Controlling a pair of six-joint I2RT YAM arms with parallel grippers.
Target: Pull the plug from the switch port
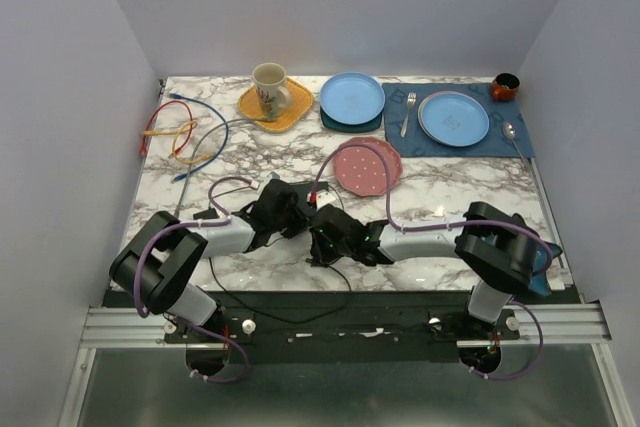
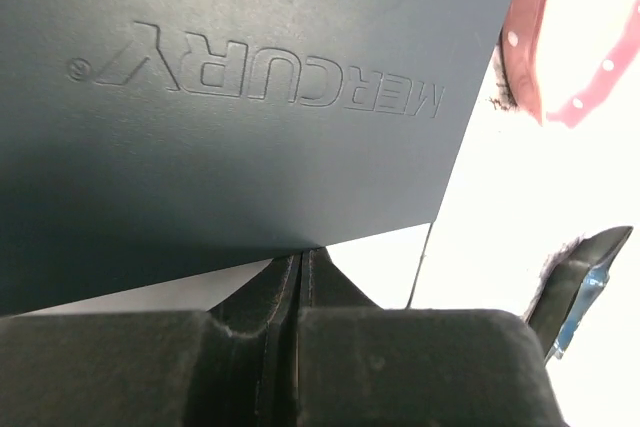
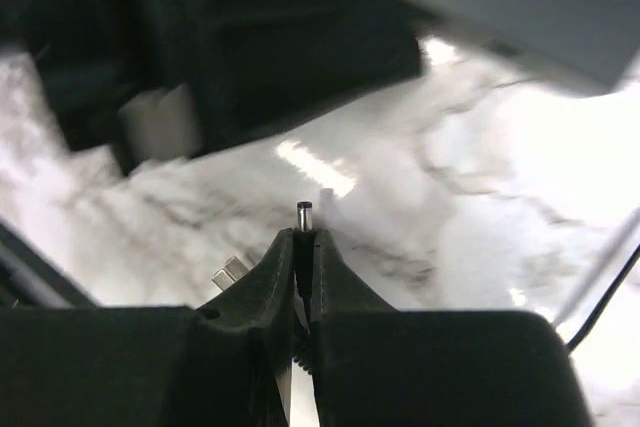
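Mug (image 1: pixel 268 87) stands on yellow plate (image 1: pixel 292 113); its inside is partly visible. One blue plate (image 1: pixel 352 97) lies beside it, another (image 1: pixel 453 118) on a blue mat (image 1: pixel 510 137). Switch (image 2: pixel 250 97) lies on the table (image 1: pixel 450 197) front centre, near the pink dotted plate (image 1: pixel 367 167). Left fingers (image 2: pixel 262 309) are pressed together, tips against the switch's edge. Right fingers (image 3: pixel 272 287) pinch the plug (image 3: pixel 304 213), apart from the switch. Coloured cables (image 1: pixel 175 132) lie far left.
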